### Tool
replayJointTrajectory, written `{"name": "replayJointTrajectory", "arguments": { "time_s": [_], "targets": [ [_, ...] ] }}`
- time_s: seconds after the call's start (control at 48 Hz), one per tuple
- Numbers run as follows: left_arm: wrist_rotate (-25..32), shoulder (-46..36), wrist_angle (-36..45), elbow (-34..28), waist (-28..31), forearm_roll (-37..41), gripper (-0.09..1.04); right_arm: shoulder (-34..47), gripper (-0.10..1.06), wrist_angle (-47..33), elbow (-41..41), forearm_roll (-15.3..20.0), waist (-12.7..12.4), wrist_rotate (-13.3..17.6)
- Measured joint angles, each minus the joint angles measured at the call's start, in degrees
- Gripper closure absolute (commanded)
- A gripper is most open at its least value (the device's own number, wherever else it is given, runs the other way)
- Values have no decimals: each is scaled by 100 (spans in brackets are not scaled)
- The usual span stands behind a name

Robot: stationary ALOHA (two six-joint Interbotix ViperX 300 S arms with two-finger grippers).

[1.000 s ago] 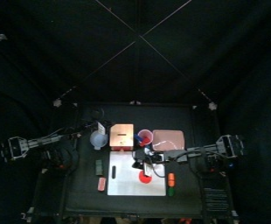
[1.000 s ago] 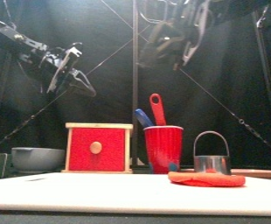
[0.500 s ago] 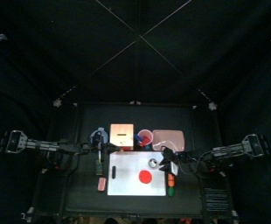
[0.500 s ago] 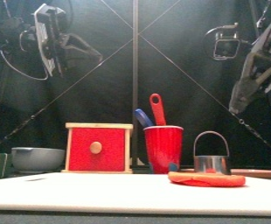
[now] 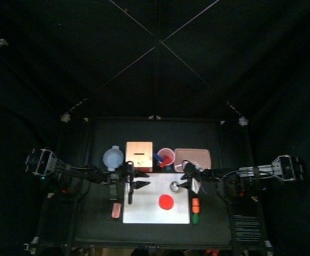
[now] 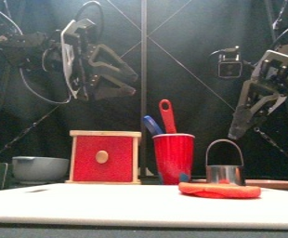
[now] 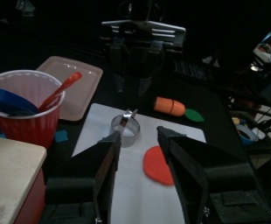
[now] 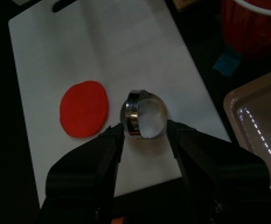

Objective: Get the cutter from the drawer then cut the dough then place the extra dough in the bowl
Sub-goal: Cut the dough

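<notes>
Finds the round metal cutter with a wire handle (image 6: 225, 169) in the same spot as a second ago: upright on the white cutting board (image 6: 110, 206), out of the drawer, just beside the flat red dough disc (image 6: 218, 190). Sees no ring pressed into that disc, so counts the fetching as done and the cutting as not begun. Notes the pale wooden box with a red drawer front (image 6: 106, 156) behind the board's left part, drawer pushed in.

Puts the change in the arms alone. Half a second ago, both were higher, the left gripper by the bowl and the right one over the board's middle. Now both brought lower and to the right, the left gripper (image 7: 138, 138) by the board's left edge and the right gripper (image 8: 148, 138) over the cutter. Reads both pairs of jaws as spread and empty, touching nothing. Judges this a line-up for the right arm to take the cutter and carry it over the dough.

From the front, gets the handle's upright arch and both grippers hanging above the table, but cannot settle touching or apart for cutter and dough, with the one behind the other. From the right wrist, looks down on a thin strip of bare board between the two, and on the cutter just past the spread jaw tips, centred on the gap. From the left wrist, takes in the flat pink tray (image 7: 70, 74) beyond the red cup (image 7: 21, 105), and the right arm opposite. Places the blue-grey bowl with two small handles (image 6: 37, 168), meant for the scraps, left of the box.
</notes>
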Motion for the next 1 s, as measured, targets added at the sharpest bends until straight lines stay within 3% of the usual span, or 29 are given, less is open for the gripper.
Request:
{"name": "replayJointTrajectory", "arguments": {
  "time_s": [0.354,0.562,1.0],
  "targets": [
    [0,44,-9,-18,18,9,16,387,16,9,-114,264,264,9],
    [-9,70,-9,-18,35,0,16,439,17,0,-79,290,281,9],
    [-35,158,-9,-18,35,0,16,712,34,-18,-70,185,237,-9]
  ]
}}
